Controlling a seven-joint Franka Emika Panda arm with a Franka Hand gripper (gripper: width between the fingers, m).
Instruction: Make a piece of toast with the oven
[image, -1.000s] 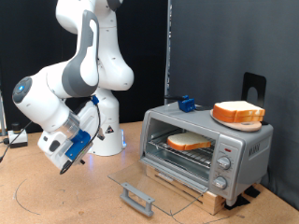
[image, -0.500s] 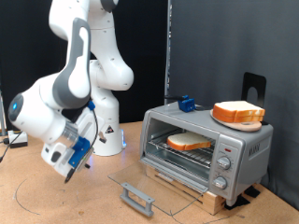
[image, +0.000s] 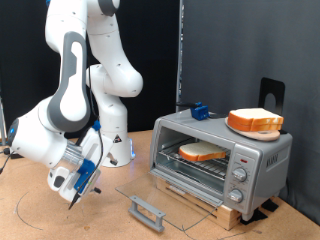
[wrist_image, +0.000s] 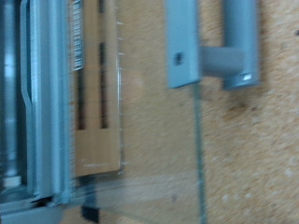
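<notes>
A: Where is the claw (image: 76, 186)?

B: Low at the exterior view's left, just above the brown tabletop (image: 60, 215), well apart from the toaster oven (image: 221, 160). It hangs off the white Panda arm (image: 72, 90), with blue trim showing on the hand.

A: Open or closed? Holding anything?

B: Open, holding nothing. The fingertips are small and blurred in the exterior view, and the wrist view shows no fingers. Nothing is seen between them.

A: Piece of toast?

B: The piece of toast (image: 201, 152) lies flat on the wire rack (image: 192, 162) inside the oven, pale face up with a tan crust. Two more slices sit stacked on a round pale plate (image: 254, 127) on the oven's roof.

A: Oven door?

B: The glass door (image: 160, 200) is dropped fully open, lying near flat towards the exterior view's bottom-left, its grey bar handle (image: 146, 211) at the far edge. In the wrist view the handle (wrist_image: 229, 51) and the glass door's edge (wrist_image: 198, 140) fill the frame over the tabletop (wrist_image: 257, 149), blurred.

A: Any writing or labels?

B: None legible. The two round knobs (image: 240, 174) have markings too small to read. A small blue object (image: 198, 111) sits on the roof's rear corner.
</notes>
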